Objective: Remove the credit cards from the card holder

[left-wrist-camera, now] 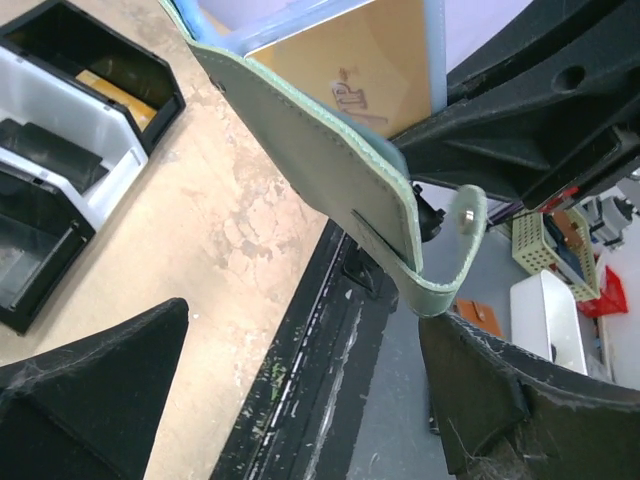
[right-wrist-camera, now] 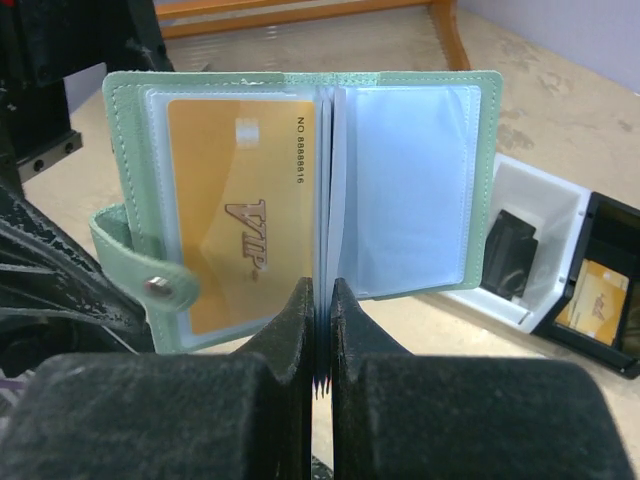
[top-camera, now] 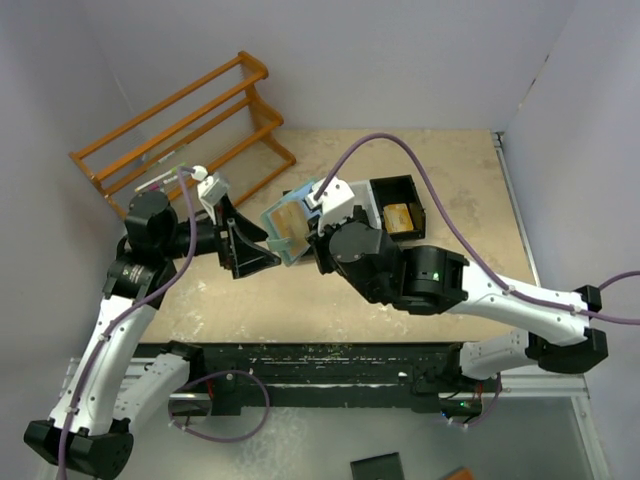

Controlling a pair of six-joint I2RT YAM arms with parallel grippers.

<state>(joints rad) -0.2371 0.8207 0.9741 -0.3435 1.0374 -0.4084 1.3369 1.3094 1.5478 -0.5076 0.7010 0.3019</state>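
The card holder is held open and upright above the table, teal-green outside and light blue inside. My right gripper is shut on its middle sleeves at the bottom edge. A tan-gold VIP credit card sits in the left sleeve, and the right sleeve looks blank. My left gripper is open just left of the holder, with the snap tab hanging close over one finger. Another tan card lies in a black tray compartment and a dark card in the white one.
The black-and-white bin tray stands on the table right of the holder, behind my right arm. A wooden rack stands at the back left. Walls close in the left, back and right sides. The table's black front rail runs along the table's front edge.
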